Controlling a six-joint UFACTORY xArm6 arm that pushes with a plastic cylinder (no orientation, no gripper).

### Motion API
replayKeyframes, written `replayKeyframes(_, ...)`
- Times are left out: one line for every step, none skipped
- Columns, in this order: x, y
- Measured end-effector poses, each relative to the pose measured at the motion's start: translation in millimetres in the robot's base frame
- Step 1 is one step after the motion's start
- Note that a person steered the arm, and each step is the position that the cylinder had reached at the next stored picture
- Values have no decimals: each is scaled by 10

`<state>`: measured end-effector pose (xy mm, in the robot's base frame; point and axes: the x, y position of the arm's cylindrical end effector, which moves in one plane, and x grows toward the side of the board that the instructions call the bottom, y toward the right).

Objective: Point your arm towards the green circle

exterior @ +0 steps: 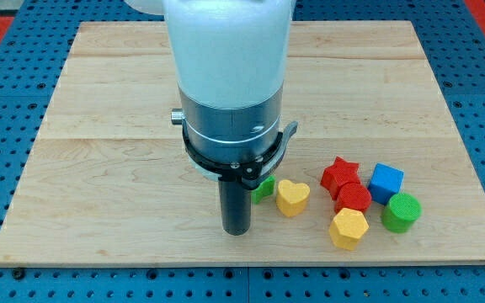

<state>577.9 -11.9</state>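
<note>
Far off to the view's right of my tip point(236, 230), near the desk's point(108, 210) bottom-right corner, sits the green circle point(401, 211), just beside the blue cube point(386, 182) and outermost in a loose cluster, so I judge pointing at it calls for a sweep to the right. Between it and my tip lie the red cylinder point(354, 199), red star point(340, 174), yellow hexagon point(349, 228), yellow heart point(292, 198) and a half-hidden green block point(264, 188). There are no fingers, only a bare rod that holds nothing and whose tip touches no block.
</note>
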Motion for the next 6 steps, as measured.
replayKeyframes(5,0)
replayKeyframes(5,0)
replayKeyframes(-54,448)
replayKeyframes(-163,931)
replayKeyframes(110,909)
replayKeyframes(403,909)
